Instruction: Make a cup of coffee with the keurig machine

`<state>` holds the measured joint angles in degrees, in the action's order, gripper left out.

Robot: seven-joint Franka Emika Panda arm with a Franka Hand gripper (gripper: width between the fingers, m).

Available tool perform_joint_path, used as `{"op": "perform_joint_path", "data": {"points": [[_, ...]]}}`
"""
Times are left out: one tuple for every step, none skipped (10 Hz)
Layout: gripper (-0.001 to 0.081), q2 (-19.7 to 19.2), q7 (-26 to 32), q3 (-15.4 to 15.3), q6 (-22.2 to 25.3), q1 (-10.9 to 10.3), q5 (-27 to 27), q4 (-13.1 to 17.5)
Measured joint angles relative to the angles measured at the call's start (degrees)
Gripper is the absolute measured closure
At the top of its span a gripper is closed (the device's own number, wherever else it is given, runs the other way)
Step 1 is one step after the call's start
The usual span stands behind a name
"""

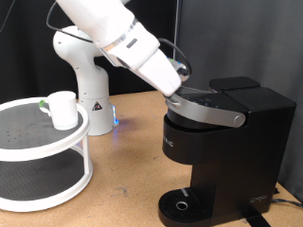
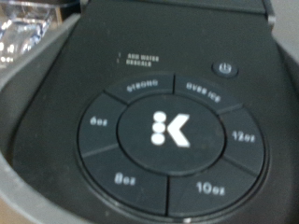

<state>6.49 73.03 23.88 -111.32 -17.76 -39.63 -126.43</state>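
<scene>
Cup (image 1: 62, 109) sits on white shelf (image 1: 28, 151); pincer (image 1: 174, 87) touches keurig machine (image 1: 213, 142) lid.

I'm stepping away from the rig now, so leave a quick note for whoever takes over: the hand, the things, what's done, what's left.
Hand: down on the lid of the keurig machine, holding nothing visible; the fingers are hidden.
Wrist view: the lid's round button dial, close up.
Cup: upright on the top tier of the white rack, at the exterior view's left, away from the machine.
Done: lid looks nearly closed.
Left: drip tray is bare; cup not under the brew head.
</scene>
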Motion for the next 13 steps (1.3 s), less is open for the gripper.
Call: {"op": "perform_joint_path", "data": {"points": [[0.0805, -0.6, -0.4, 0.0, -0.3, 0.0, 0.5, 0.0], [0.0805, -1.1, -0.6, 0.0, -0.8, 0.0, 0.8, -0.1], [0.0805, -1.6, -0.6, 0.1, -1.3, 0.0, 0.9, -0.1], [0.0805, -2.4, -0.6, 0.1, -1.8, 0.0, 0.9, -0.2], [0.0805, -3.2, -0.5, 0.1, -2.3, 0.0, 0.9, -0.3], [0.0805, -4.0, -0.3, 0.1, -2.6, 0.0, 0.8, -0.3], [0.0805, -4.5, -0.1, 0.1, -2.7, 0.1, 0.8, -0.3], [0.0805, -4.6, 0.1, 0.2, -2.7, 0.1, 0.6, -0.2], [0.0805, -4.6, 0.3, 0.2, -2.7, 0.1, 0.6, -0.2], [0.0805, -4.6, 0.5, 0.2, -2.7, 0.1, 0.6, -0.2], [0.0805, -4.6, 0.9, 0.2, -2.6, 0.1, 0.4, -0.2], [0.0805, -4.6, 1.7, 0.4, -2.4, 0.1, -0.4, -0.2], [0.0805, -4.6, 2.8, 0.8, -2.0, 0.1, -2.0, -0.2]]}}
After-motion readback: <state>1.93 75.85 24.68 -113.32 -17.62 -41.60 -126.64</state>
